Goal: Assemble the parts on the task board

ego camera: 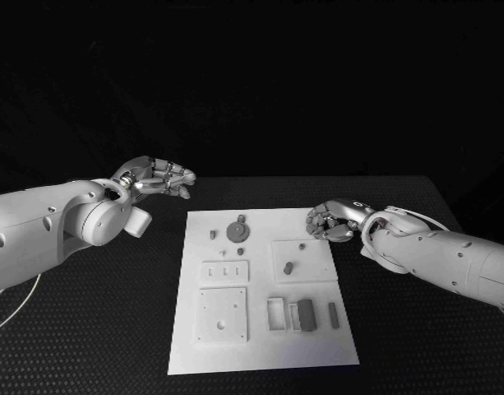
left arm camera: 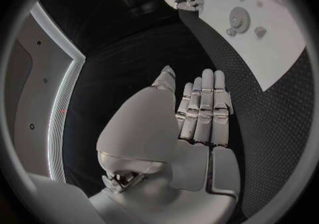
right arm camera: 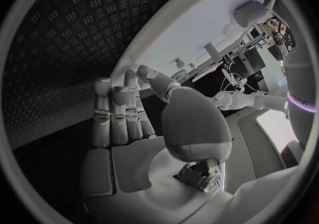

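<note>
Board: white board [ego camera: 264, 288] lies mid-table, long side running away from the robot.
Parts: gear [ego camera: 238, 230] and small pegs sit near the far end; grey bars [ego camera: 307, 314] lie in the near right corner, all loose and within reach of either hand.
Left hand [ego camera: 157, 178]: hovers off the board's far left corner, fingers straight and together, holding nothing.
Right hand [ego camera: 332, 222]: hangs above the right edge, fingers half curled, empty; judged staged for a first pick.
</note>
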Action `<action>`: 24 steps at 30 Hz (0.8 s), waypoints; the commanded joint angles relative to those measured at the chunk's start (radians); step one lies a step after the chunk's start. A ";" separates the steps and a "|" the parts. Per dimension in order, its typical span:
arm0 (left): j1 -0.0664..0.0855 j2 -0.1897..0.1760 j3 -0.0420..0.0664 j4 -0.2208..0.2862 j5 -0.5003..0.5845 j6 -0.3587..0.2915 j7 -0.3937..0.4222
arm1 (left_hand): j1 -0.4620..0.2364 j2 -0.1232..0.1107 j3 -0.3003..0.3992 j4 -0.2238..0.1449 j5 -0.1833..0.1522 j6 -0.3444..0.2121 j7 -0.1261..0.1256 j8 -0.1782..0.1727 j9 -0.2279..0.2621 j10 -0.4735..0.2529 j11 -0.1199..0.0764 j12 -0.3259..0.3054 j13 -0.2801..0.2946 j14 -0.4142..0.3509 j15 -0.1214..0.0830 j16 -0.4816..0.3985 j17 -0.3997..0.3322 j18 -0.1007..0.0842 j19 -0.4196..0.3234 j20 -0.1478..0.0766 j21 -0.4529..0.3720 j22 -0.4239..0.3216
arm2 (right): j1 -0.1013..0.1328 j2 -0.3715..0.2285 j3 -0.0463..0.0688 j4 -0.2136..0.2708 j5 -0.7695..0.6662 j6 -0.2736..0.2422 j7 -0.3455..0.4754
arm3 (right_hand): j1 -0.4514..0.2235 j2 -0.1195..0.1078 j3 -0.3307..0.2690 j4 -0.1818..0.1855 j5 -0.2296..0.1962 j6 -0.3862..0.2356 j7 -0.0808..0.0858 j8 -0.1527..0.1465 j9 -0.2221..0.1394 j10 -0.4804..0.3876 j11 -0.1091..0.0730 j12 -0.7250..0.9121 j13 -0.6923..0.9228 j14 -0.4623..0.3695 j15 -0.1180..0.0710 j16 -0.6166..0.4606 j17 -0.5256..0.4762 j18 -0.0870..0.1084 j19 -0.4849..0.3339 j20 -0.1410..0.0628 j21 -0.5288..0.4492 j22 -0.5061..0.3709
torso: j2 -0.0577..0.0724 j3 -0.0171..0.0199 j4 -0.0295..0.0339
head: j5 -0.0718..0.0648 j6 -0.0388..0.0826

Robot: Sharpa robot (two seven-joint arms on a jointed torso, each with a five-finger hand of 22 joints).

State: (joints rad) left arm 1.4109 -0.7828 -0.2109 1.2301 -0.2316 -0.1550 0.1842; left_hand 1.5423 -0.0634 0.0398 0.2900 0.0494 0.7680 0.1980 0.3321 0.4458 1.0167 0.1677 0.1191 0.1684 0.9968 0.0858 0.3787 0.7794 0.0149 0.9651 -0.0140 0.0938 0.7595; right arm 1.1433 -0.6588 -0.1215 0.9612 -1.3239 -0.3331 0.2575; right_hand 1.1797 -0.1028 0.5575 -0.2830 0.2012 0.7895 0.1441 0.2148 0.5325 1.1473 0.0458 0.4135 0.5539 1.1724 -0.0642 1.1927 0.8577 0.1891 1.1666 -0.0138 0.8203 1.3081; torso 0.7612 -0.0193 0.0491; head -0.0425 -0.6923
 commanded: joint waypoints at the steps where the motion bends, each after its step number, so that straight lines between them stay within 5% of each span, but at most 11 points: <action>1: 0.000 0.002 0.001 0.002 -0.002 0.014 0.010 | -0.010 0.001 0.002 0.001 0.001 -0.003 -0.001 -0.004 0.001 0.007 0.002 -0.004 0.001 0.005 0.000 -0.005 0.001 0.002 0.004 -0.001 -0.006 0.001 | -0.001 0.003 0.000 -0.005 -0.019 0.010 0.003 | 0.005 0.001 -0.004 -0.005 0.003 0.008 -0.002 0.008 -0.001 -0.008 -0.007 0.009 0.023 0.003 -0.006 0.005 -0.002 0.073 0.002 -0.004 0.006 0.019 | 0.000 -0.0003 -0.0003 | -0.001 -0.001; 24: 0.000 0.000 0.001 0.004 -0.003 0.016 0.005 | -0.009 0.001 0.001 0.001 0.001 -0.004 0.000 -0.005 0.001 0.006 0.003 -0.005 0.001 0.005 0.000 -0.007 0.002 0.002 0.005 -0.001 -0.007 0.002 | -0.001 0.010 0.000 -0.006 -0.016 0.012 0.015 | -0.002 0.011 -0.004 -0.003 0.003 0.018 0.000 0.018 0.000 -0.016 -0.006 0.014 0.049 0.002 -0.005 0.005 -0.004 0.073 0.001 -0.003 0.006 0.019 | 0.000 -0.0013 -0.0007 | 0.002 -0.007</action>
State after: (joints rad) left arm 1.4109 -0.7839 -0.2108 1.2310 -0.2324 -0.1537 0.1830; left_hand 1.5423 -0.0634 0.0398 0.2900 0.0494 0.7680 0.1980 0.3320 0.4458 1.0166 0.1676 0.1191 0.1682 0.9968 0.0858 0.3787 0.7801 0.0150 0.9651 -0.0140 0.0898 0.7601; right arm 1.1426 -0.6492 -0.1217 0.9547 -1.3322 -0.3318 0.2617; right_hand 1.1792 -0.1024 0.5549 -0.2856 0.2012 0.8011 0.1431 0.2273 0.5326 1.1364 0.0393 0.4212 0.6025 1.1700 -0.0646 1.1926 0.8543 0.1935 1.1666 -0.0137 0.8201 1.3078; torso 0.7610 -0.0205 0.0493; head -0.0407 -0.6993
